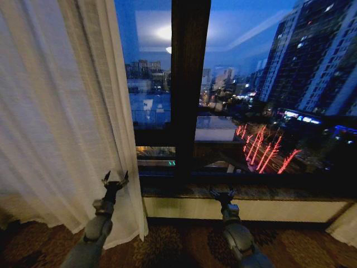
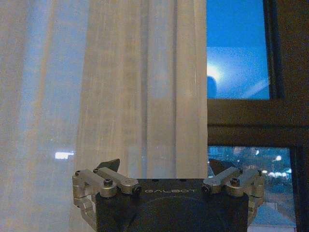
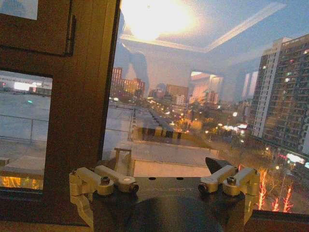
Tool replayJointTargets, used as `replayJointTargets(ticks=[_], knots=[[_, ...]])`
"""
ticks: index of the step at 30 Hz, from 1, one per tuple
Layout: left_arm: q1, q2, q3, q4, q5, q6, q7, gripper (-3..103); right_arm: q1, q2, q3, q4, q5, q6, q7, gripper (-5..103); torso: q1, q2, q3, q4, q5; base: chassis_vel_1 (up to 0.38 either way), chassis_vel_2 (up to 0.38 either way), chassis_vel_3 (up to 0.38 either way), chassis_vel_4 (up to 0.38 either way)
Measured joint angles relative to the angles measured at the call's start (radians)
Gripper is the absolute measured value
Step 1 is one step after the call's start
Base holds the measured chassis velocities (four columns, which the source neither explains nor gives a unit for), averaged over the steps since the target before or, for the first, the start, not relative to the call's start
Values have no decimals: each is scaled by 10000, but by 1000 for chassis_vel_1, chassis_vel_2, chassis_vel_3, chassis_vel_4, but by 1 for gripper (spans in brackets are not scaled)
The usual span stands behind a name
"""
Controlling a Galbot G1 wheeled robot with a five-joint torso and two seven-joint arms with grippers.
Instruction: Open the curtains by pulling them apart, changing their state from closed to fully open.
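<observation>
One sheer white curtain (image 1: pixel 56 111) hangs bunched at the left of the window, its pleats falling to the carpet. My left gripper (image 1: pixel 114 180) is open, raised just in front of that panel's inner edge, with nothing between its fingers. In the left wrist view the curtain (image 2: pixel 120 87) hangs straight ahead of the open left gripper (image 2: pixel 164 164). My right gripper (image 1: pixel 223 194) is held low before the bare glass near the sill, and the right wrist view shows that gripper (image 3: pixel 159 164) open and empty. A strip of pale fabric (image 1: pixel 346 223) shows at the far lower right.
A dark vertical window frame (image 1: pixel 189 84) splits the glass, with the night city beyond. A stone sill (image 1: pixel 251 192) runs under the window above a pale low wall (image 1: pixel 268 209). Patterned carpet (image 1: pixel 167 245) covers the floor.
</observation>
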Motion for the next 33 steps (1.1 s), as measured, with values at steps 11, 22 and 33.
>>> replayJointTargets(ticks=[11, 22, 33], knots=[[61, -19, -13, 49, 172, -2, 57, 100, 0, 0, 0, 0, 0, 0, 0, 100, -1, 1, -1, -1, 3, 0, 0, 0, 0], [-487, 38, 174, 416, 226, 164, 59, 100, 0, 0, 0, 0, 0, 0, 0, 100, 2, 1, 1, 0, 2, -50, 43, 43, -43], [-1719, 461, 620, 1291, -72, 572, 201, 100, 0, 0, 0, 0, 0, 0, 0, 100, -3, 1, -2, 1, 2, -20, 21, 19, -23]])
